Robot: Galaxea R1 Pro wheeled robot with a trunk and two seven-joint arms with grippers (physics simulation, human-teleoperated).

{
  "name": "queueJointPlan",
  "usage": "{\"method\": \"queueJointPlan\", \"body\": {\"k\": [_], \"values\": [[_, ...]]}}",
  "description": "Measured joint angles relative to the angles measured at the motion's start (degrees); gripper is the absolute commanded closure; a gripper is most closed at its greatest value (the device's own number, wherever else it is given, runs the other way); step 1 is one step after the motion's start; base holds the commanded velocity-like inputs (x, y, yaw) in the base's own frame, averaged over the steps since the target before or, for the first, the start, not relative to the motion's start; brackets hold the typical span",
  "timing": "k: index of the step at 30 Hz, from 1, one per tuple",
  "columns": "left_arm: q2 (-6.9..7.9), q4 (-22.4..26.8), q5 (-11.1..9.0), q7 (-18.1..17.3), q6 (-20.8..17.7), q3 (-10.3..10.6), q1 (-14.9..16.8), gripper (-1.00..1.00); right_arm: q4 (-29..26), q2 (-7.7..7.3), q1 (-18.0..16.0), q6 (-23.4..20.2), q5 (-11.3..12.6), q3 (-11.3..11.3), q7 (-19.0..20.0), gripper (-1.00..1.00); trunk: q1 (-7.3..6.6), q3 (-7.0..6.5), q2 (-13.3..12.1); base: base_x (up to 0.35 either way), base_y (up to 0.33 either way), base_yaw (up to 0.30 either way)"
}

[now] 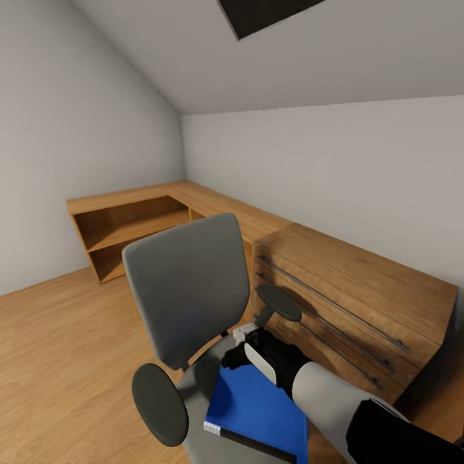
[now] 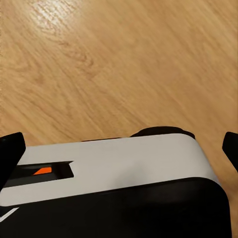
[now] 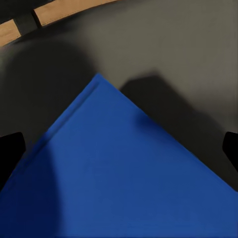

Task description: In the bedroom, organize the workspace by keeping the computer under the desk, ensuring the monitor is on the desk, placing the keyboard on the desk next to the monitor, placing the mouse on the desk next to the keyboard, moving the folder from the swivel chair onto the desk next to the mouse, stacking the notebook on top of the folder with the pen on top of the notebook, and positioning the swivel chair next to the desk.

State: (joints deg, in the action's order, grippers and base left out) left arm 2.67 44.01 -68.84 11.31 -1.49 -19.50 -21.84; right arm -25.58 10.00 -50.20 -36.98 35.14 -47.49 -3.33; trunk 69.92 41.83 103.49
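Observation:
The swivel chair [image 1: 187, 296] stands close in front of me, with a grey back and round black armrests. The bright blue folder [image 1: 258, 412] lies flat on its grey seat [image 3: 173, 49]. My right gripper [image 1: 240, 357] hangs just above the folder's far corner. In the right wrist view the right gripper [image 3: 119, 148] is open, its black fingertips [image 3: 10, 151] wide apart on either side of the folder [image 3: 114, 183] and touching nothing. In the left wrist view my left gripper [image 2: 119, 148] is open and empty above the wooden floor [image 2: 119, 59], over part of my own white and black body.
A wooden dresser [image 1: 361, 303] with long dark handles stands right behind the chair at the right. A low wooden shelf unit [image 1: 129, 222] runs along both walls into the corner. Open wooden floor [image 1: 58, 361] lies to the left. The ceiling slopes down towards the wall behind the dresser.

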Motion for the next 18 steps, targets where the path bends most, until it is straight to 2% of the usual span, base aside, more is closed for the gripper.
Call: {"method": "queueJointPlan", "body": {"k": [9,18], "values": [[0.05,0.02,0.07,0.00,-0.02,0.07,0.00,-1.00,-0.79,0.00,0.00,0.09,-0.02,0.01,-0.01,-1.00,0.00,0.07,0.00,0.000,0.000,0.004],[0.04,0.02,0.30,0.00,-0.02,0.13,0.00,-1.00,-0.86,0.00,0.00,0.14,-0.04,0.00,-0.02,-1.00,0.00,0.07,0.00,0.000,0.000,0.169]]}}
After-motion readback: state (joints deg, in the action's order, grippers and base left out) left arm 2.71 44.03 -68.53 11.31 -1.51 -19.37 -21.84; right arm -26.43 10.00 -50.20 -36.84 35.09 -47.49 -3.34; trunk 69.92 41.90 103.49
